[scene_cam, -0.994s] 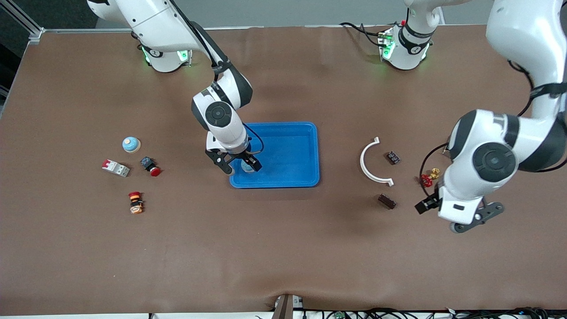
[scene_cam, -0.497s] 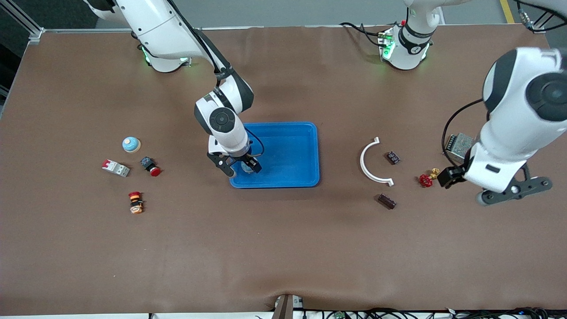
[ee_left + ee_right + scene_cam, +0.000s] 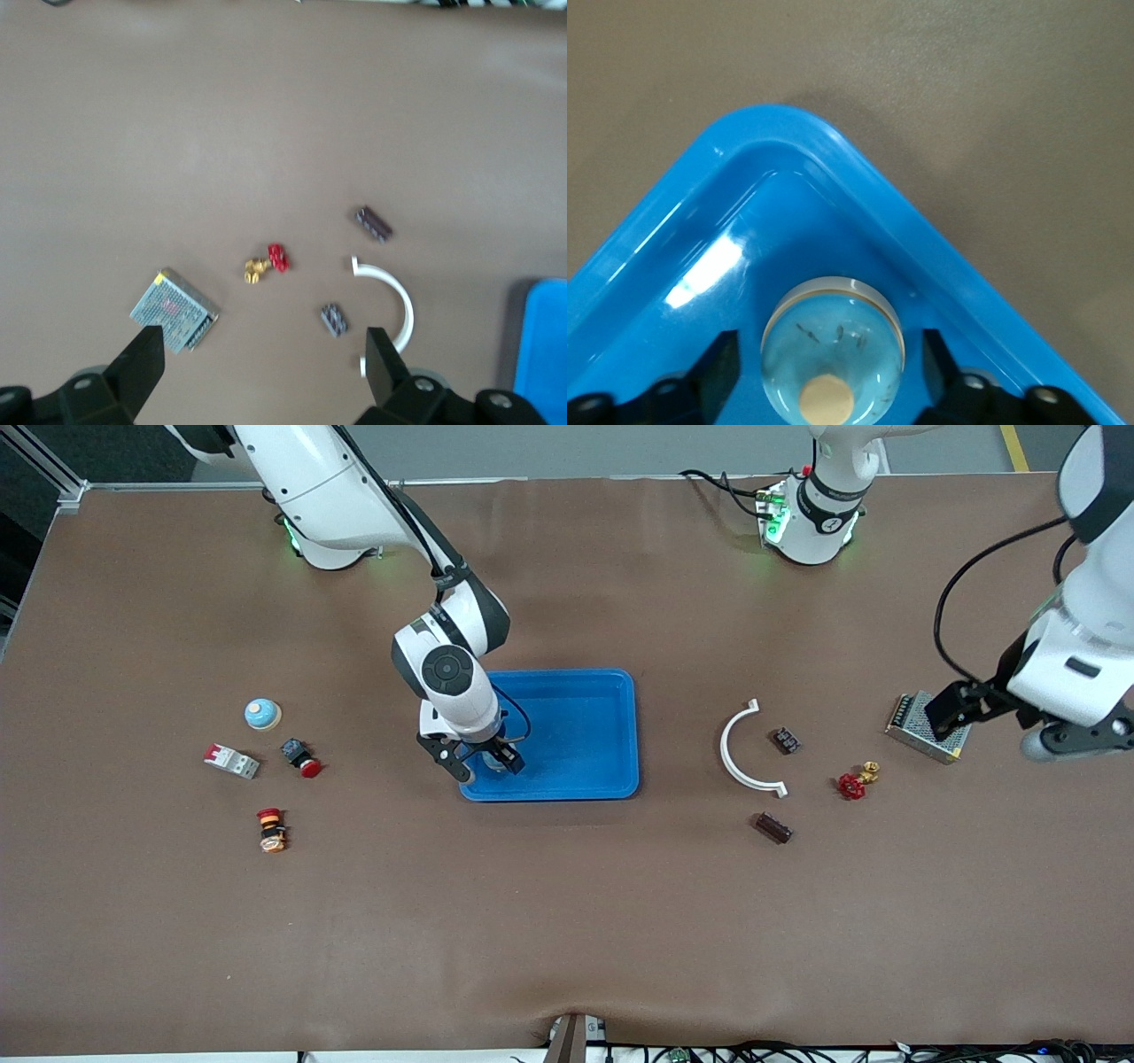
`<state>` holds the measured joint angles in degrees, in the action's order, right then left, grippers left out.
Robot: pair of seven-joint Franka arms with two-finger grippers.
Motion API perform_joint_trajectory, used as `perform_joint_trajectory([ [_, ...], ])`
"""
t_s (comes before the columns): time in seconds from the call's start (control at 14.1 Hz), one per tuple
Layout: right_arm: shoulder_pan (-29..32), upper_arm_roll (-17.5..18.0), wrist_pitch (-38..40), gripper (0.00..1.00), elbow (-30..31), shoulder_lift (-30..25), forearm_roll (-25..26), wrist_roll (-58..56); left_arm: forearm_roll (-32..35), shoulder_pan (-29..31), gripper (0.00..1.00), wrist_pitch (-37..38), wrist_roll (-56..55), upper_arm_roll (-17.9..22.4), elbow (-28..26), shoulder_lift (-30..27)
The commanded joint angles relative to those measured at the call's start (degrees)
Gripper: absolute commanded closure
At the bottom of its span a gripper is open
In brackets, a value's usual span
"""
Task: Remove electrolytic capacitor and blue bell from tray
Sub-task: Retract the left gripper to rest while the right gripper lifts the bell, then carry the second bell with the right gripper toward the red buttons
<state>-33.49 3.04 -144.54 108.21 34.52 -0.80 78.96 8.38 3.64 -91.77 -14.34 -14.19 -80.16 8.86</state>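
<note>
A light-blue domed bell [image 3: 833, 354] with a cream button sits in the corner of the blue tray [image 3: 585, 731] nearest the right arm's end. My right gripper [image 3: 484, 764] is low over it. Its fingers [image 3: 719, 354] stand on either side of the dome with small gaps, open. The capacitor [image 3: 773, 828], a dark brown cylinder, lies on the table nearer the front camera than the white curved piece [image 3: 742, 766]; it also shows in the left wrist view [image 3: 373, 223]. My left gripper [image 3: 1005, 724] hangs open and empty over the metal mesh box [image 3: 921, 726].
A second light-blue bell [image 3: 263, 714], a red-and-white breaker [image 3: 231, 761] and two red push buttons [image 3: 301, 758] [image 3: 271, 830] lie toward the right arm's end. A small dark block [image 3: 786, 740] and a red-and-brass valve [image 3: 855, 781] lie near the white piece.
The left arm has swung up and away from the capacitor toward its own end of the table. The right gripper has sunk lower around the bell and its fingers have narrowed.
</note>
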Motion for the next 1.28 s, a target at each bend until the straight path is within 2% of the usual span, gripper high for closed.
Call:
perform_joint_trajectory([
  [0.0, -0.97, -0.58, 0.4, 1.0, -1.69, 0.72, 1.24, 1.81, -4.5, -2.75, 0.0, 1.51, 6.06, 5.99, -5.34, -6.12],
  [0.07, -0.97, -0.58, 0.4, 1.0, -1.69, 0.72, 1.24, 2.5, -5.12, -4.15, 0.0, 1.94, 7.56, 8.45, -6.66, -7.7],
  [0.28, -1.58, -0.58, 2.06, 1.0, -2.22, 0.29, 1.15, 2.34, -5.21, -4.35, 0.0, 3.62, 8.1, 8.74, -7.11, -8.95],
  [0.35, -1.84, -0.58, 5.64, 1.0, -3.35, 0.02, 1.15, 2.25, -5.56, -4.26, 0.0, 3.7, 8.1, 8.65, -7.03, -8.95],
  [0.57, -2.37, -0.14, 23.37, 1.0, -11.6, -1.12, 0.89, 2.51, -6.0, -4.26, 0.0, 3.7, 8.27, 8.47, -6.76, -9.47],
  [0.78, -2.37, -0.23, 32.28, 1.0, -15.74, -2.7, 1.06, -0.02, -6.0, -4.26, 0.0, 3.71, 8.27, 8.47, -6.94, -10.18],
  [0.85, -1.94, -0.58, 34.39, 1.0, -16.1, -2.96, 1.23, -3.52, -6.0, -4.26, 0.0, 3.71, 8.27, 8.47, -6.94, -10.09],
  [0.99, -0.71, -1.45, 36.86, 1.0, -15.93, -3.84, 5.34, -13.35, -6.0, -4.26, 0.0, 3.71, 8.27, 8.47, -6.94, -10.09],
  [1.21, 4.81, -1.72, 38.02, 1.0, -15.67, -4.9, 9.93, -29.16, -6.0, -4.26, 0.0, 3.71, 8.27, 8.47, -6.85, -10.0],
])
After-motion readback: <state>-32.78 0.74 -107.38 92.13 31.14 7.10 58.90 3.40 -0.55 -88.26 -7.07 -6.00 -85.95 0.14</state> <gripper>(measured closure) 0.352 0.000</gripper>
